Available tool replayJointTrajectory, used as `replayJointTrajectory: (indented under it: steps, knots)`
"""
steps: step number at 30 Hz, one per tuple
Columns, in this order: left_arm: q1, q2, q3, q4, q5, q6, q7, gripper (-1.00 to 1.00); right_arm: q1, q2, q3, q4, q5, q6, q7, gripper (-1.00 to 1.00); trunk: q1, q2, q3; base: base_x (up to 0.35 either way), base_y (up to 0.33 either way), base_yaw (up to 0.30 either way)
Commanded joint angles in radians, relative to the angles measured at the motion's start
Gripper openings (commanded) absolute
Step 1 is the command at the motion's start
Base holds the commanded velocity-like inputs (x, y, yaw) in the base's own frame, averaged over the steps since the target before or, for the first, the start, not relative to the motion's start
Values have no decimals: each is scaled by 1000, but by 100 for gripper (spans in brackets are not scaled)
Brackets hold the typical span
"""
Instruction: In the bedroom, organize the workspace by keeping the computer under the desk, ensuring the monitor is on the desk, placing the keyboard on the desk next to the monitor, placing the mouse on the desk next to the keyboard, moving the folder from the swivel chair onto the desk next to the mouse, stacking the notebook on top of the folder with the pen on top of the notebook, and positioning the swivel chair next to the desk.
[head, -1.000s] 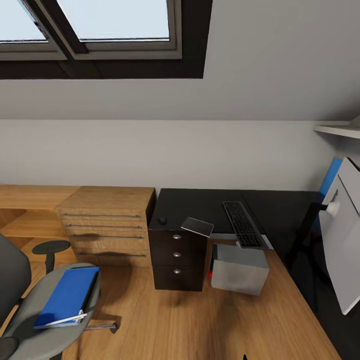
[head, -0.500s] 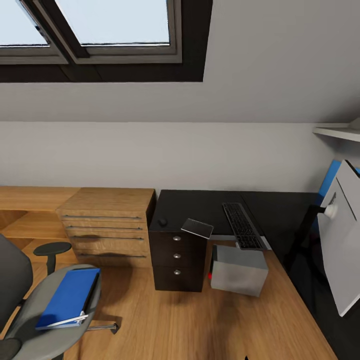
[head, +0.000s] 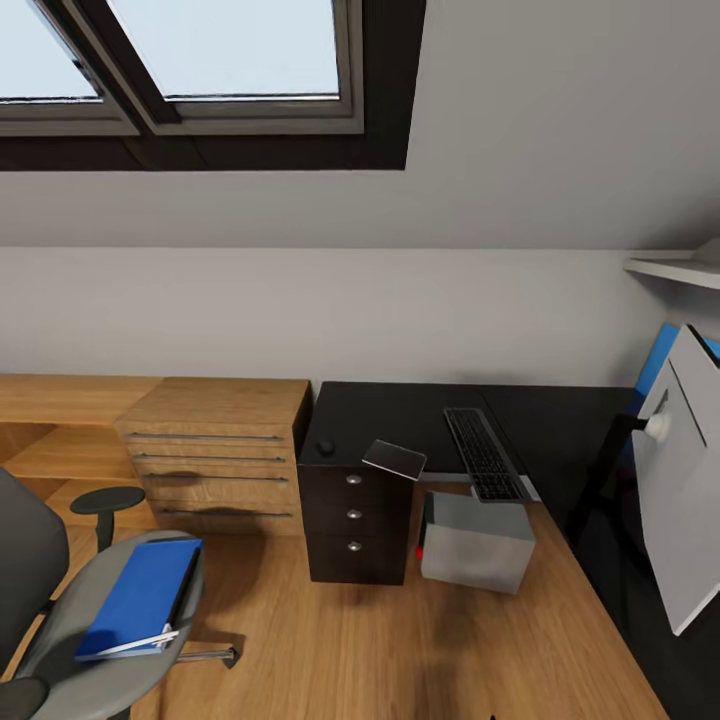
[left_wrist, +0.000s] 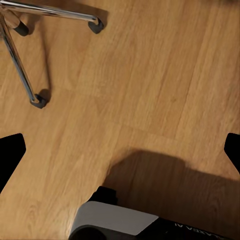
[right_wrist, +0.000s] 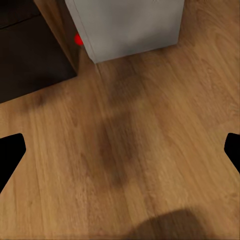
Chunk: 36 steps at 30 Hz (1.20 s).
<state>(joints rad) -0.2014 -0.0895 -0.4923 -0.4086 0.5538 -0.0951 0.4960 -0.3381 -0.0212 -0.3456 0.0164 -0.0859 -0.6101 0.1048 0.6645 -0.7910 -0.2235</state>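
Black fingertips of the left claw (left_wrist: 120, 150) sit at opposite edges of its wrist view, spread wide and holding nothing, above the wooden floor (left_wrist: 150, 85) and close to the chrome legs and castors of the swivel chair (left_wrist: 22, 60). The right claw (right_wrist: 120, 150) is likewise spread and empty over the floor, with the grey computer (right_wrist: 125, 25) and its red light just ahead, beside the dark drawer unit (right_wrist: 30, 45).

In the head view the swivel chair (head: 60, 640) stands at the near left, and the blue folder (head: 140, 598) lies on its grey seat. Farther off, a wooden chest of drawers (head: 215, 450) stands against the wall. To its right is the black desk (head: 400, 415), with the drawer unit under its left end. On the desk lie the mouse (head: 324, 447) at the left, a grey notebook (head: 394, 459) overhanging the near edge, and the keyboard (head: 483, 455) to the right. The computer (head: 475, 540) stands on the floor below the desk's near edge. The white monitor (head: 680, 500) shows at the far right, tilted.
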Motion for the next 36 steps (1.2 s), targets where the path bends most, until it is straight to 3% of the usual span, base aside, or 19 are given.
replayJointTrajectory:
  steps: [1, 36]
  knots:
    - [-1, 1, -8, 0, 11, -6, 6, 100, -1, 0, -4, 2, -9, -3, 10, 100, -4, 6, 2, 0, 0, 0]
    - [-1, 0, -9, 33, 9, -6, 4, 100, -1, 0, -4, 2, -9, -3, 10, 100, -138, 251, 112, 0, 0, 0]
